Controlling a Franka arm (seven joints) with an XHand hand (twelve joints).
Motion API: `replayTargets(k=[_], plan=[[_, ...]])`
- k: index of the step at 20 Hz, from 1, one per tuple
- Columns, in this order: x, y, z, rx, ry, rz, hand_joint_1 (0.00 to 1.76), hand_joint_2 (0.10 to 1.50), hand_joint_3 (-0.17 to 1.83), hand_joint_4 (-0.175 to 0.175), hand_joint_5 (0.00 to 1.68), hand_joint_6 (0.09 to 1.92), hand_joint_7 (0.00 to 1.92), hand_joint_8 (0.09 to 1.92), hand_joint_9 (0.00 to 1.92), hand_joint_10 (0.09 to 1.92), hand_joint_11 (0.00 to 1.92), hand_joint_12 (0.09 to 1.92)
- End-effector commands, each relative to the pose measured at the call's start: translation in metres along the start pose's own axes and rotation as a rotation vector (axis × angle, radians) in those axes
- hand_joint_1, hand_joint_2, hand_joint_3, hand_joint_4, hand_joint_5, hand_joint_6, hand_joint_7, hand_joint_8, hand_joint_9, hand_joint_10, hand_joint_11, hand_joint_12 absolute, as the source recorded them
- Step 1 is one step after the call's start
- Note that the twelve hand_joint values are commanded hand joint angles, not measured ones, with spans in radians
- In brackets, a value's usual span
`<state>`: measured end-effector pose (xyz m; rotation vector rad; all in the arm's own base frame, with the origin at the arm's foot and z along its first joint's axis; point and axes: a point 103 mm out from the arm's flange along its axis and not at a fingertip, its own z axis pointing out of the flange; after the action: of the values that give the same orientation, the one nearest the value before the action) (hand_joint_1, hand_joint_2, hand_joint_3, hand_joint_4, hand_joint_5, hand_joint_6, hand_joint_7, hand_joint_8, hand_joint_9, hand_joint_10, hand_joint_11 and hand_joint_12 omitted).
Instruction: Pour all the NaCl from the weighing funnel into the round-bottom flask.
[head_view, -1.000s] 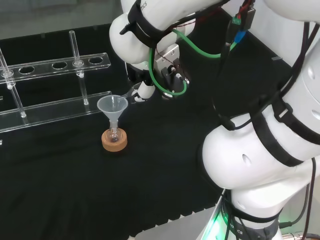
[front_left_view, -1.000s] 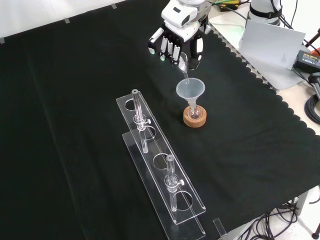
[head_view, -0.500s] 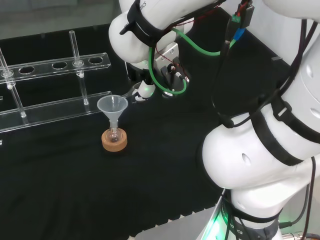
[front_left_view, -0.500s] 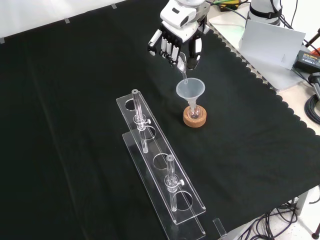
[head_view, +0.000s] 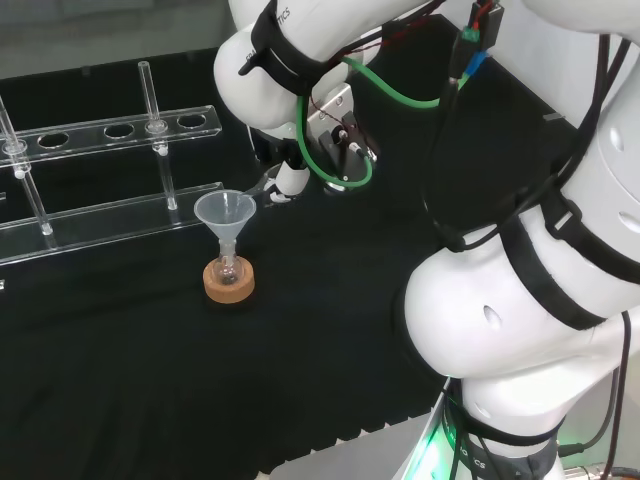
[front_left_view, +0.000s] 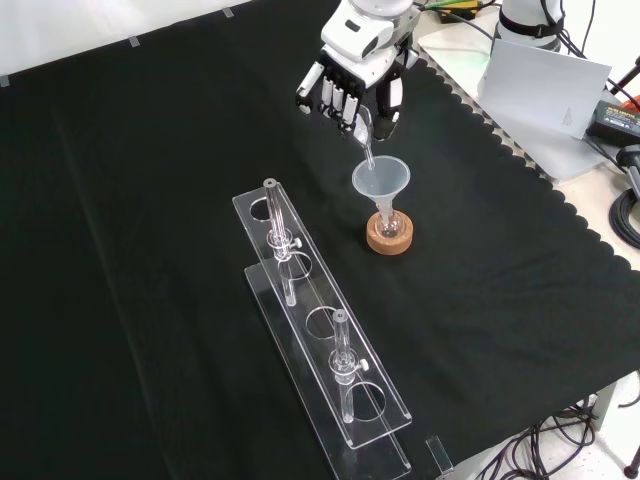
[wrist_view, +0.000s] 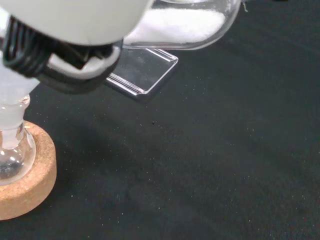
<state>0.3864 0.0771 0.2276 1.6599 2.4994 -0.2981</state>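
In the front view the hand (front_left_view: 352, 82) hangs above the cloth, its fingers curled round a clear weighing funnel (front_left_view: 366, 135) that slants down. The funnel's thin tip sits over the mouth of a plastic funnel (front_left_view: 380, 180). That funnel stands in a small round-bottom flask (front_left_view: 389, 226) on a cork ring (front_left_view: 390, 242). The wrist view shows white salt lying in the weighing funnel (wrist_view: 185, 25), with the flask (wrist_view: 10, 160) and cork ring (wrist_view: 27, 185) below. From the head view, the weighing funnel (head_view: 262, 187) reaches the plastic funnel (head_view: 224, 212) from the right.
A long clear acrylic tube rack (front_left_view: 322, 340) with a few glass tubes stands in front of the flask in the front view, and behind it in the head view (head_view: 110, 170). A grey box (front_left_view: 545, 100) lies past the cloth's scalloped right edge.
The hand has shifted a little in the front view while the weighing funnel's tip stays over the plastic funnel. Flask and rack have not moved.
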Motion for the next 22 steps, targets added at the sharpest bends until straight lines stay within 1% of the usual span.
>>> replayTargets(k=[1,6,9,14,22], plan=[[0.0014,0.0039,-0.0026,-0.002,-0.02,-0.019,1.17,0.53,0.72,0.175,1.62,0.09,1.73,0.09,1.48,0.19,0.45,1.36],[-0.0007,0.0061,-0.0072,-0.012,-0.043,-0.033,1.17,0.53,0.72,0.175,1.62,0.09,1.73,0.09,1.49,0.19,0.46,1.36],[-0.0032,0.0063,-0.0083,-0.01,-0.058,-0.037,1.17,0.52,0.74,0.175,1.62,0.09,1.74,0.09,1.49,0.19,0.49,1.34],[-0.0059,0.0052,-0.0086,-0.001,-0.063,-0.035,1.17,0.52,0.74,0.175,1.62,0.09,1.74,0.09,1.5,0.19,0.53,1.32],[-0.0067,0.0028,-0.0065,0.029,-0.126,-0.087,1.17,0.51,0.74,0.175,1.62,0.09,1.74,0.09,1.49,0.19,0.54,1.32]])
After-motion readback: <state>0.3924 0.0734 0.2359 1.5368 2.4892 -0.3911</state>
